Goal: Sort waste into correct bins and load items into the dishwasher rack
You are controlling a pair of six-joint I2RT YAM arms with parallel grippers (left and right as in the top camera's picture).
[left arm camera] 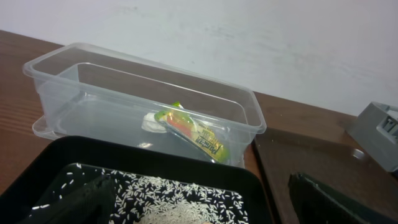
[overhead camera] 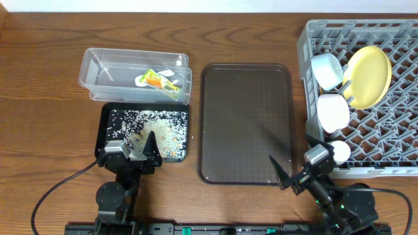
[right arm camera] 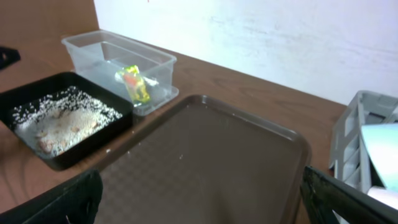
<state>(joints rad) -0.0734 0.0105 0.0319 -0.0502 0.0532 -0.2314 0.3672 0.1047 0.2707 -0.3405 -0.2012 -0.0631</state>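
Note:
The green-and-orange wrapper (overhead camera: 157,80) lies in the clear tub (overhead camera: 104,68), and it also shows in the left wrist view (left arm camera: 193,129) and the right wrist view (right arm camera: 135,84). White rice grains (overhead camera: 153,127) are spread in the black tray (overhead camera: 104,124). The yellow plate (overhead camera: 367,75) stands on edge in the grey rack (overhead camera: 392,140), with two pale bowls (overhead camera: 326,68) (overhead camera: 333,111) beside it. The chopsticks are out of view. My left gripper (overhead camera: 134,147) is open and empty over the black tray's near edge (left arm camera: 202,199). My right gripper (overhead camera: 297,166) is open and empty over the brown tray's near right corner (right arm camera: 202,193).
The dark brown serving tray (overhead camera: 245,124) lies between the black tray and the rack, with a few stray grains on it. A third small white round object (overhead camera: 339,151) sits at the rack's front left corner. The rack's corner shows in the left wrist view (left arm camera: 379,130).

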